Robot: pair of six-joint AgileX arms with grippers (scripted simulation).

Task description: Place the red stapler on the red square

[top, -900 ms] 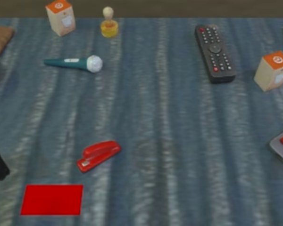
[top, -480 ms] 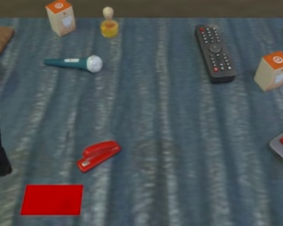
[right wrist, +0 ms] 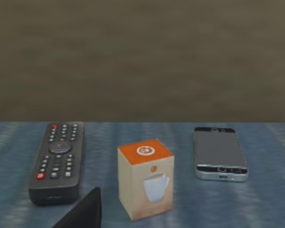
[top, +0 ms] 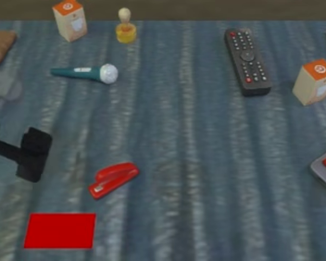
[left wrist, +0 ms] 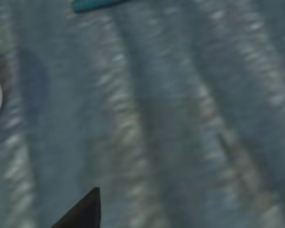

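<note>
Black against the blue cloth, the left gripper (top: 33, 154) hovers at the left edge of the frame, empty-handed; whether its fingers are parted cannot be told. To its right and slightly lower lies the red stapler (top: 113, 179), tilted, apart from it. The red square (top: 60, 230) sits bare in the lower left corner, below the gripper, near the stapler but not touching.

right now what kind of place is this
Probably a rendered tabletop test scene, not a real room: a blue streaked cloth bears unrelated props, such as a teal microphone, a black remote and a red stapler beside a flat red square.
</note>
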